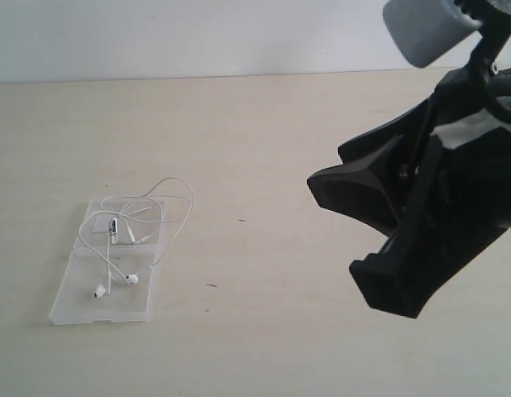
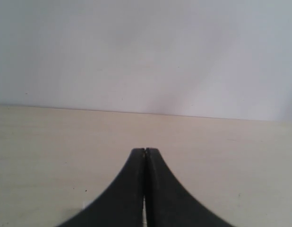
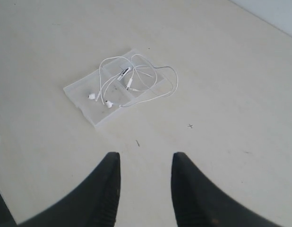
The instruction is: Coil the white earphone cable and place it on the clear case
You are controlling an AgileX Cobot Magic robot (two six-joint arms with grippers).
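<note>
Resting on one case (image 1: 80,308), one cable (image 1: 114,225) loops past its edge; open desk (image 1: 264,331) around. Left claw (image 2: 145,153) pressed together, right claw (image 3: 146,159) spread.

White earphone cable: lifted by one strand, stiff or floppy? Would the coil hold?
Likely floppy: the white earphone cable is thin and lies in loose loops. The coil would probably fall open, since nothing binds it and one loop spills off the clear case. The earbuds on free ends would likely dangle.

readable text: none | clear case (image 1: 74,303): no legible marking
</note>
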